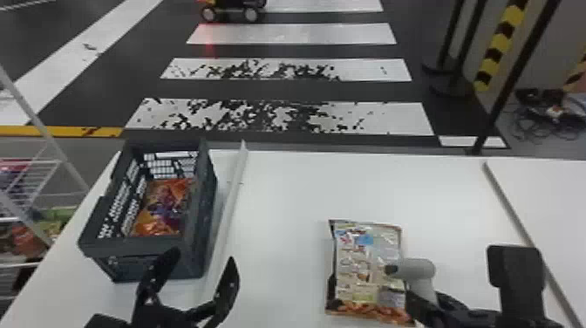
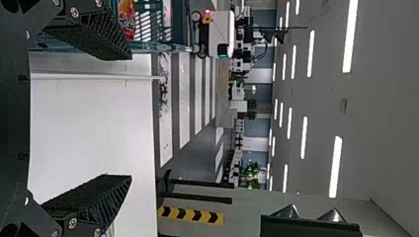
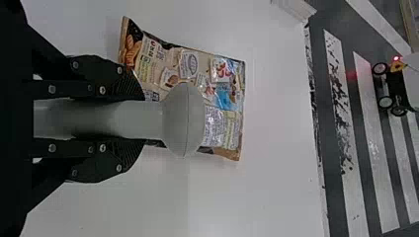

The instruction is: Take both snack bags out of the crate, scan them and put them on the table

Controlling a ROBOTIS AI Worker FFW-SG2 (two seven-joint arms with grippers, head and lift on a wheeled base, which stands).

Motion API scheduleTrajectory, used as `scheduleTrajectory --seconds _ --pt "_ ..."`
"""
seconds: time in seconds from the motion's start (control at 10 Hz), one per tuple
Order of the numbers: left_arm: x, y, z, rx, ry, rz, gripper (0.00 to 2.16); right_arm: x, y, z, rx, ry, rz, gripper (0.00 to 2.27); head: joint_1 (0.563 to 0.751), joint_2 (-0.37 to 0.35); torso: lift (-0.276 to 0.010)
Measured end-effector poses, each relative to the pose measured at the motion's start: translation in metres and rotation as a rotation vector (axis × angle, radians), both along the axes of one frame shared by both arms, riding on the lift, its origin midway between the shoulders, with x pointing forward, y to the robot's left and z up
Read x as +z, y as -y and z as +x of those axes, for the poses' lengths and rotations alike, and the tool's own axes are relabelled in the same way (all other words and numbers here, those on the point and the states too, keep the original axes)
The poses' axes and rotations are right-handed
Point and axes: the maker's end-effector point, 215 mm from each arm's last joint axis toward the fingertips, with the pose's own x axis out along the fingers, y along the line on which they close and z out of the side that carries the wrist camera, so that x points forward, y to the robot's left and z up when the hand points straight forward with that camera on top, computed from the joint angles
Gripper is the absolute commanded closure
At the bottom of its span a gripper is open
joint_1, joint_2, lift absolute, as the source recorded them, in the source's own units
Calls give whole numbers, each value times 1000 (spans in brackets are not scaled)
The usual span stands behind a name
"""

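Crate [image 1: 133, 248], grey, 1 item: set beside the left edge of the table [image 1: 287, 192], close to its far left corner, upright and open at the top, so a gripper can enter from above. Contents: orange snack bag [image 1: 165, 209], lying on the crate floor, awaiting removal. Pale snack bag [image 1: 364, 261], 1 item: out on the table, well in from the far edge, densely printed face up, presumably to offer its code. Scanner [image 3: 184, 121], 1 item: its handle clamped between the 2 fingers of the right gripper [image 3: 133, 121], head over the pale bag, apparently for reading; whether the scan has registered cannot be told. Left gripper [image 1: 202, 257]: empty, 2 fingers spread, at the crate's near right corner, well placed for the orange bag, judged next to be lifted; the crate wall could catch a finger.
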Motion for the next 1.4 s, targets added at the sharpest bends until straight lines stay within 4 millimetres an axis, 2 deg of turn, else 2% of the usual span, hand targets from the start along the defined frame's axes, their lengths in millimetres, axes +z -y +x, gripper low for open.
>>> scheduleTrajectory --seconds 0.2,0.9,1.0,1.4 --pt "0 0 0 -1 0 1 147 1 -3 8 -2 18 6 2250 695 74 -93" --pt "-2 -3 -1 6 -5 2 147 -11 -2 14 -9 7 1 2250 695 80 -93" --pt "-2 -3 -1 7 -5 2 147 -9 11 21 -27 27 -11 2250 695 63 -93" --pt "-5 -5 0 8 -8 4 147 -14 93 48 -119 101 -79 2250 695 -56 -93"
